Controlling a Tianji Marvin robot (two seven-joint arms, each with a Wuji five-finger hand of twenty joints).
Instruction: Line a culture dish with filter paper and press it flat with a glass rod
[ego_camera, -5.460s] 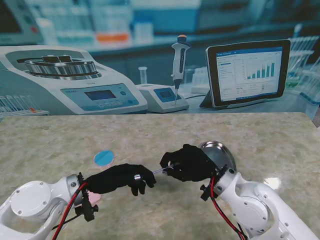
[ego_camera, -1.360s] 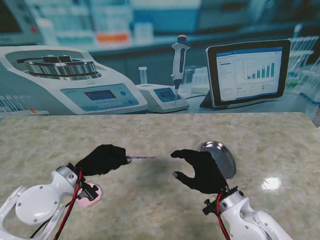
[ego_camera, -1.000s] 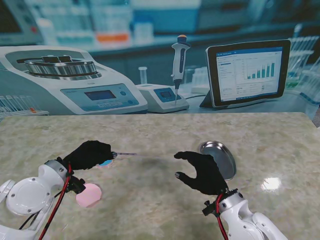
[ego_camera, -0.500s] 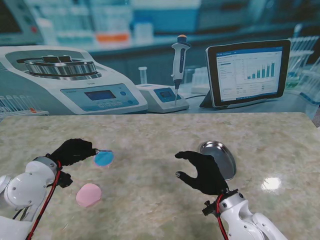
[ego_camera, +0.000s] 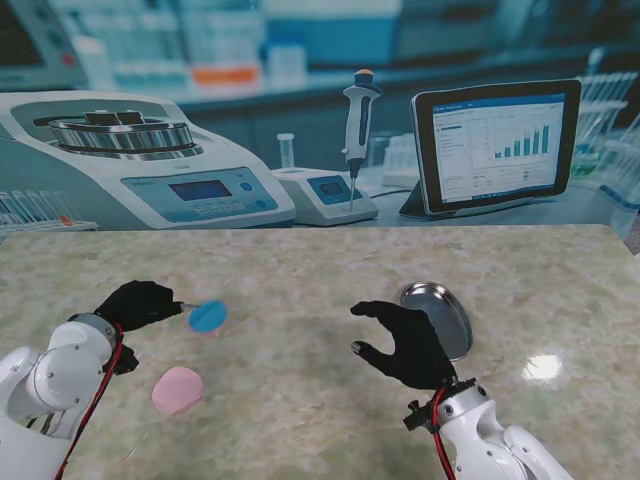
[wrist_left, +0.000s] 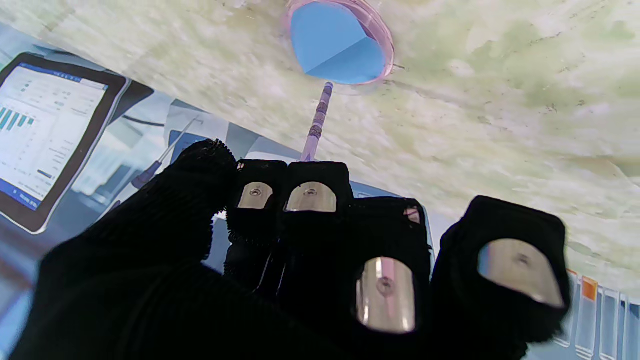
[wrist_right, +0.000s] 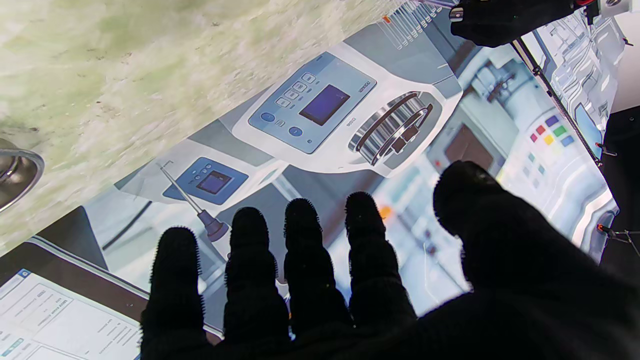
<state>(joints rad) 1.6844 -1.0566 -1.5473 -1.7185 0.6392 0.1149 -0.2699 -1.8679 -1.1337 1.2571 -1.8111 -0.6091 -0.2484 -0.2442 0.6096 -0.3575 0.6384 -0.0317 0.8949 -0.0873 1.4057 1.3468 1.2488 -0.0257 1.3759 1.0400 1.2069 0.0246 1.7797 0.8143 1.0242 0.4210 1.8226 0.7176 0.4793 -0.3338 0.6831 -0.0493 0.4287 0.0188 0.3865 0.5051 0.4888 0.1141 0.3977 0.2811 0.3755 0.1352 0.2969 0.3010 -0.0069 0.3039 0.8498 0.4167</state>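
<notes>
The left hand (ego_camera: 140, 303) is curled tight around a glass rod (wrist_left: 316, 125), whose free end points at the rim of a clear dish (ego_camera: 208, 316) and stops just beside it; whether it touches I cannot tell. The right hand (ego_camera: 403, 343) hovers over the counter (ego_camera: 300, 270) holding nothing, fingers spread and slightly bent. Just behind that hand lies an oval metal tray (ego_camera: 445, 315). A pink disc (ego_camera: 177, 389) sits on the counter nearer to me than the dish. Inside the dish lies blue filter paper (wrist_left: 336, 45), with a crease across it in the left wrist view.
</notes>
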